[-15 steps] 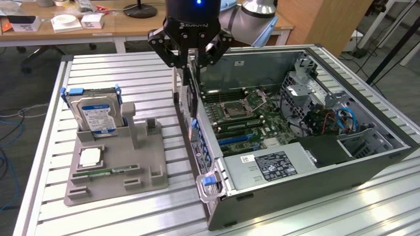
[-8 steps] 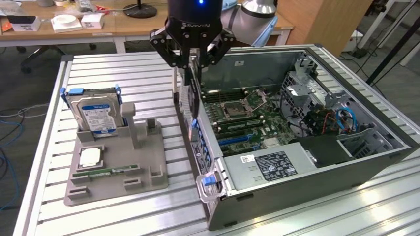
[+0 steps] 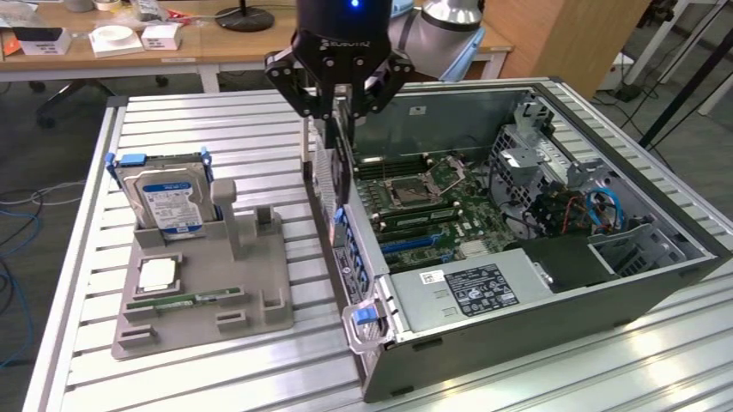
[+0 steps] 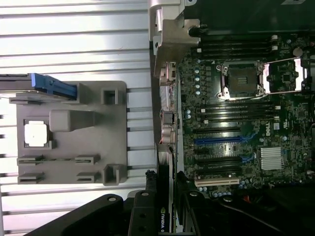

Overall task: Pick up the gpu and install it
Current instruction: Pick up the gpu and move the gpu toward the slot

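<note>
Downward-pointing hand (image 3: 339, 112), narrow grip.

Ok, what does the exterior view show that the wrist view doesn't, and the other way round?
Exterior view adds the hard drive's label, the power supply and the blue cables. Wrist view adds the NVIDIA logo on the gpu. Shared: the gripper shut on the gpu, the motherboard, the CPU socket, and the gray tray with the processor chip.
</note>
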### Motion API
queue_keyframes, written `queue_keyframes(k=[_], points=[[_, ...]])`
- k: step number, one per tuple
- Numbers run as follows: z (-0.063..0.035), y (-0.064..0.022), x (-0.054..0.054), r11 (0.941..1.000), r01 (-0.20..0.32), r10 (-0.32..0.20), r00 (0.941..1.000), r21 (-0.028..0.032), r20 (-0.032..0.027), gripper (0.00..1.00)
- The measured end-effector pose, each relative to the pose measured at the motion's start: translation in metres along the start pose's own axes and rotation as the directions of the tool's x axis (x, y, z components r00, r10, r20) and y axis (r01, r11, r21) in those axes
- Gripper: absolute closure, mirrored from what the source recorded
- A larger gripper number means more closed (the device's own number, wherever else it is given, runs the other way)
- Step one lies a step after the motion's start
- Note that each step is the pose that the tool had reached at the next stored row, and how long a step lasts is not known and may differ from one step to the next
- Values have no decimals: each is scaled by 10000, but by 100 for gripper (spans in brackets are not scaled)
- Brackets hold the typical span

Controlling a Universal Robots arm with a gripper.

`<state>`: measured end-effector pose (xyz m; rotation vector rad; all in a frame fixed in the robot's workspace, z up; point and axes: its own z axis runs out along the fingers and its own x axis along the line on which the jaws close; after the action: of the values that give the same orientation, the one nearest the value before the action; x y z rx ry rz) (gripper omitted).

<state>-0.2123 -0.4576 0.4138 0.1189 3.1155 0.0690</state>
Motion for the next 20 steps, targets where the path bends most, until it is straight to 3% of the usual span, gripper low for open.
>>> queue_keyframes(k=[20], points=[[3,8,-113,10000,-1,1,10000,0,0,74]])
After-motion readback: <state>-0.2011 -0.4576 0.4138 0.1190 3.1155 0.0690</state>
